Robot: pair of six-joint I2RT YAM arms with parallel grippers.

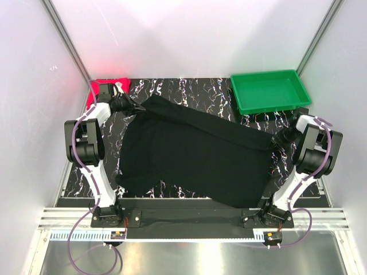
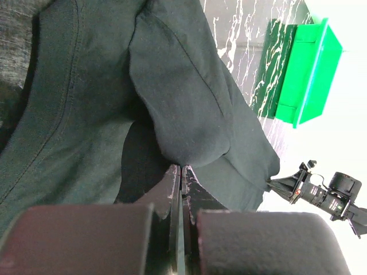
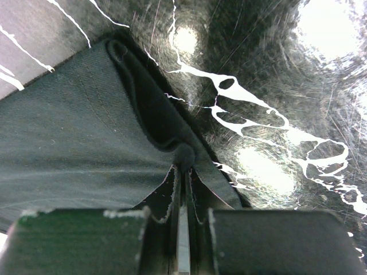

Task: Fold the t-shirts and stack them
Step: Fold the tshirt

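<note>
The black t-shirt [image 1: 195,154] lies spread over the dark marbled table, stretched between both arms. At the back left, my left gripper [image 1: 136,107] is shut on a bunched corner of it. In the left wrist view the jaws meet on a fold of the black cloth [image 2: 183,97] at the left gripper [image 2: 182,167]. At the right, my right gripper [image 1: 276,143] is shut on the shirt's edge. In the right wrist view the right gripper [image 3: 183,163] pinches the hem of the black cloth [image 3: 69,143]. The pinkish-red t-shirt [image 1: 110,86] sits folded in the back-left corner, partly behind the left arm.
A green plastic tray [image 1: 269,91] stands at the back right, also seen as the green tray [image 2: 304,74] in the left wrist view. White walls close in the table on three sides. Bare marbled table [image 3: 275,114] shows beside the shirt's right edge.
</note>
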